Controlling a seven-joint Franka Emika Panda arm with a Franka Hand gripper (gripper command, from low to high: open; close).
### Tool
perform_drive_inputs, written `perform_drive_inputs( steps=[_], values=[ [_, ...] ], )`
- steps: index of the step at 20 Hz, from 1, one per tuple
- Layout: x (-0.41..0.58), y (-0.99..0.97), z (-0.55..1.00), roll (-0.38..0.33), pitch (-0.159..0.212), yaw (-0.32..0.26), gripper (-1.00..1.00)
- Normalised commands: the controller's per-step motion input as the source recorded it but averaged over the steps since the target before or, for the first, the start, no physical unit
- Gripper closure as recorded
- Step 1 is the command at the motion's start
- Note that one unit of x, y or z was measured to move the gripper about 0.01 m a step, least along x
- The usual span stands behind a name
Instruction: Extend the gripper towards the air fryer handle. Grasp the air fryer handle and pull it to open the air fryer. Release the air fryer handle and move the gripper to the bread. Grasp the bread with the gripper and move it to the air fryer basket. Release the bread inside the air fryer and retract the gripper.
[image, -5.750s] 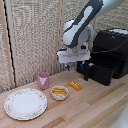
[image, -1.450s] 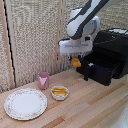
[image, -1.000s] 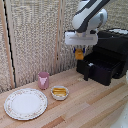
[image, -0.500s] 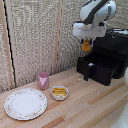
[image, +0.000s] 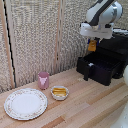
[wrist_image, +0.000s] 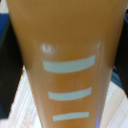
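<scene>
Now, along the exterior view from its left to its right:
Counter (image: 95, 107): pale wooden planks, carrying a floral-rimmed white plate (image: 25, 103), a pink cup (image: 44, 80) and a small round bowl (image: 59, 92) holding a paler yellow piece.
Basket (image: 100, 67): the black pull-out drawer stands open, handle bar (image: 89, 71) forward.
Bread (image: 92, 46): orange-golden oblong, pinched in the closed pincer (image: 93, 47), hanging above the drawer; it fills the wrist view.
Air fryer (image: 117, 50): matte black box behind.
Advice: centre over the hollow, lower well inside, then let go.
</scene>
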Motion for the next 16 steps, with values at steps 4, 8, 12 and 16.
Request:
perform_drive_inputs(
  steps=[4,8,12,16],
  values=[
    [0.102,-0.69,-0.21,0.041,0.0,-0.153,1.0],
    [0.245,-0.69,-0.31,0.039,0.003,-0.131,1.0],
    [0.351,-0.29,-0.4,0.021,0.0,-0.107,1.0],
    [0.081,0.0,-0.49,-0.066,0.005,-0.067,1.0]
  ],
)
